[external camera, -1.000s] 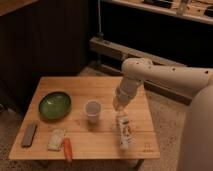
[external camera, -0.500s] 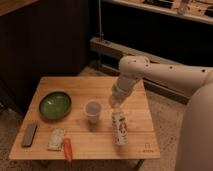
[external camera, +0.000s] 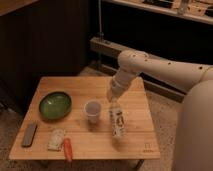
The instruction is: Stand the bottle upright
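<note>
Over the wooden table (external camera: 135, 102), the gripper (external camera: 114, 99) sits at the top of the tilted bottle (external camera: 118, 121), beside the cup (external camera: 92, 110).

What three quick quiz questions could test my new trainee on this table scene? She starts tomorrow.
1. True or false: the bottle stands straight upright on the table.
2. What sits just left of the bottle: A) cup B) green bowl C) red-orange tube?
3. Where is the gripper?

Key:
1. False; it is tilted, cap end up at the gripper.
2. A.
3. At the bottle's top end, right of the cup.
</note>
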`<state>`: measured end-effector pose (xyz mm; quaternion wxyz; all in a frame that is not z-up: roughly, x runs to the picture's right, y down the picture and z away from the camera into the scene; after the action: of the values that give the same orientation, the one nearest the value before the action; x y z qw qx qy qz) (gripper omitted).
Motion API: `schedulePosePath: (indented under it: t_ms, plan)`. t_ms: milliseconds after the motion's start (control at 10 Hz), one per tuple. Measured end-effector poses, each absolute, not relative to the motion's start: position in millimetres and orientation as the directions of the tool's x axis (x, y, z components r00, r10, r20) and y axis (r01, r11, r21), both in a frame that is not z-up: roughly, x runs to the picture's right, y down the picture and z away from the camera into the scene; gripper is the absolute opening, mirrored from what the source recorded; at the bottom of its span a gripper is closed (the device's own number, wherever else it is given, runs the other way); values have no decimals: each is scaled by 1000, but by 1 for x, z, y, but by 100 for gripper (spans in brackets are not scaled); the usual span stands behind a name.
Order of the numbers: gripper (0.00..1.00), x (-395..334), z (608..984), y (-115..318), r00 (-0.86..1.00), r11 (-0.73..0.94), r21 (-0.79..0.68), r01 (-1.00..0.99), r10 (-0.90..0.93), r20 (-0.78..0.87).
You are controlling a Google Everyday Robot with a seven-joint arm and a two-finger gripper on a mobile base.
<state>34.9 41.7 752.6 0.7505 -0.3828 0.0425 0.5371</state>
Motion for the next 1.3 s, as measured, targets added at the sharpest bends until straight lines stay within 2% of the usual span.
schedulePosePath:
  t_ms: [500, 1300]
  plan:
    - [0, 46, 749, 24, 432, 155, -584, -797, 822, -371]
    - [0, 45, 731, 23, 544, 310, -726, -614, 832, -105]
